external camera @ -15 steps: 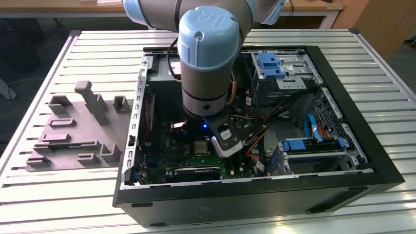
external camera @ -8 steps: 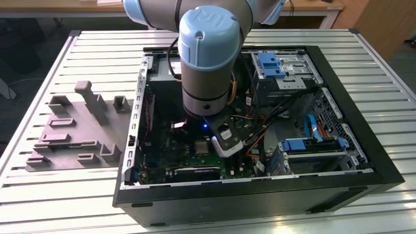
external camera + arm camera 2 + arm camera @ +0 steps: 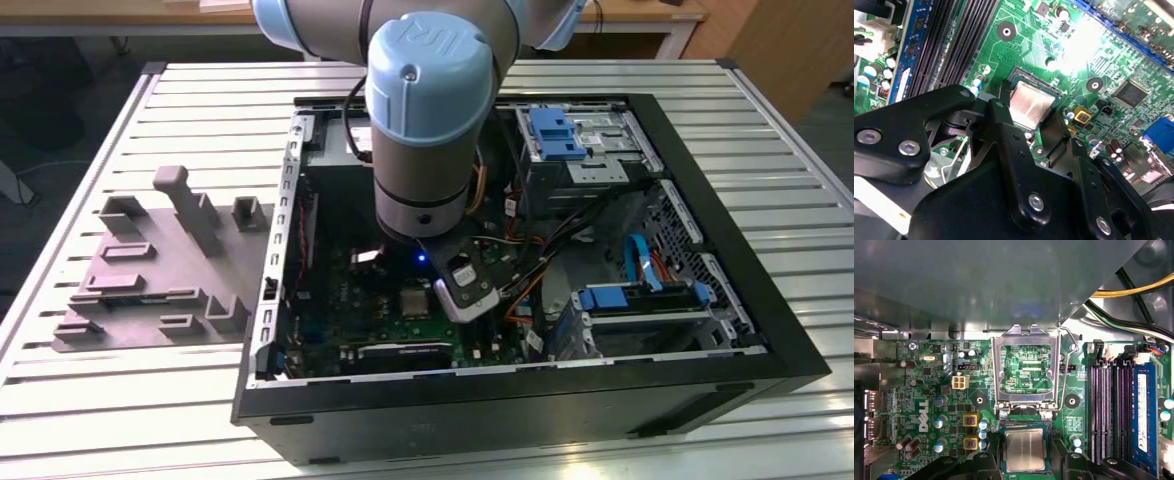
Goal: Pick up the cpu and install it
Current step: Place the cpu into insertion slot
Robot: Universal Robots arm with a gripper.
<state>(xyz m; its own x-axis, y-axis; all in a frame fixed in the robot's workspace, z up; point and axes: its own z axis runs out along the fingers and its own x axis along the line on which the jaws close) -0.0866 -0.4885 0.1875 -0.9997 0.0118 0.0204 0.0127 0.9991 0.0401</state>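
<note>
The cpu, a flat square chip with a silvery top, lies in the black socket on the green motherboard. My gripper is down over it, and its black fingers press against the chip's two opposite edges. In the second wrist view the cpu shows between the same fingers of the gripper. The exterior view has the cpu low inside the open computer case, right under the arm's wrist. The socket's metal load plate stands flipped up behind the chip.
The socket lever is raised beside the load plate. Memory slots run close by. Cables and the case wall crowd the arm. A grey plastic fixture lies on the slatted table at the exterior view's left.
</note>
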